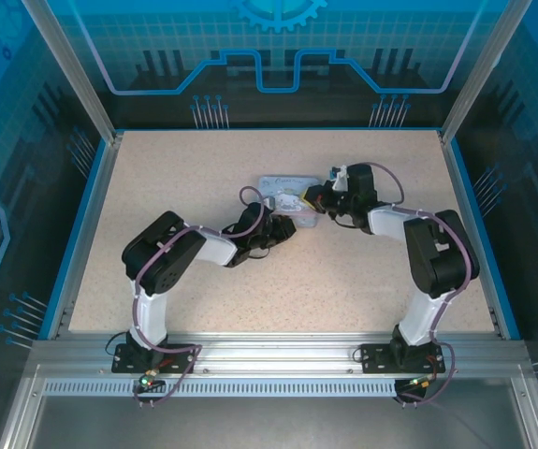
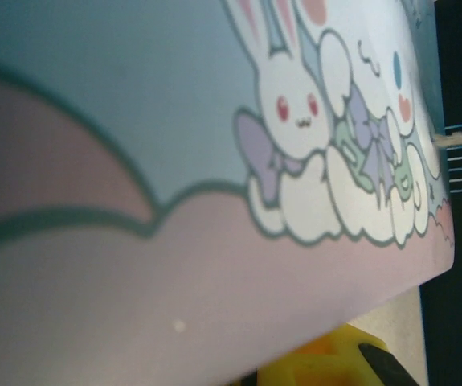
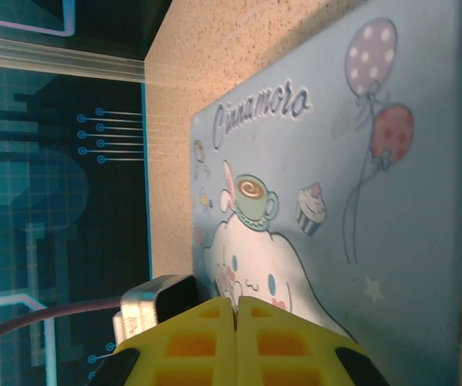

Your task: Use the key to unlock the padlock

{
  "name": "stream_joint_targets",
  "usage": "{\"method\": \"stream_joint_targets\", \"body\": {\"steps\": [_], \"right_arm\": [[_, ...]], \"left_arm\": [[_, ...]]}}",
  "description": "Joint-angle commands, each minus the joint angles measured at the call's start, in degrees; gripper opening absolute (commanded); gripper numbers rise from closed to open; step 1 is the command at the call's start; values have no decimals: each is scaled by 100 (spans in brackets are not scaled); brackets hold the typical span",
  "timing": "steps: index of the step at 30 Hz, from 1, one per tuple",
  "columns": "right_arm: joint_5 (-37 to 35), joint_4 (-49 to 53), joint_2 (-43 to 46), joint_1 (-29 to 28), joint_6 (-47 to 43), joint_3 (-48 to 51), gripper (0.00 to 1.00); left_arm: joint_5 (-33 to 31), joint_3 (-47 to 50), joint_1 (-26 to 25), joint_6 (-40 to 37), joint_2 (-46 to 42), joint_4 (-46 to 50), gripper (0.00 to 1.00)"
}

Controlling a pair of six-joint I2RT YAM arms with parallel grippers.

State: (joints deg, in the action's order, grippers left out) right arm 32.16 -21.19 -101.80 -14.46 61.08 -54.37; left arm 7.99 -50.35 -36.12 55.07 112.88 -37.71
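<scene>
My right gripper (image 3: pixel 236 307) is closed, its fingers pressed together, at the pale-blue tin (image 3: pixel 391 209). For my left gripper (image 1: pixel 285 227), at the tin's near edge, I cannot tell. The padlock and key I cannot make out.

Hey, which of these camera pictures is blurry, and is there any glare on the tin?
Left wrist view: the tin sits so close that its left side is smeared, only the rabbit drawing fairly crisp. Right wrist view: the tin's print is sharp, the yellow jaws at the bottom slightly soft. Top view: even light, no obvious glare on the tin, arms sharp.
</scene>
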Motion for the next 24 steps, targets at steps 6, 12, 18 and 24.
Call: {"method": "stream_joint_targets", "body": {"steps": [6,12,18,24], "right_arm": [[365,317,1258,221,68,622,0],[504,282,2073,201,231,1387,0],[418,542,2977,145,257,1987,0],[264,607,3235,48,311,2395,0]], "left_arm": [[782,-22,-22,862,-374,359,0],[773,25,-27,1295,-568,490,0],[717,-209,-27,1313,-835,1179,0],[729,-413,-44,1316,-1016,1604,0]]}}
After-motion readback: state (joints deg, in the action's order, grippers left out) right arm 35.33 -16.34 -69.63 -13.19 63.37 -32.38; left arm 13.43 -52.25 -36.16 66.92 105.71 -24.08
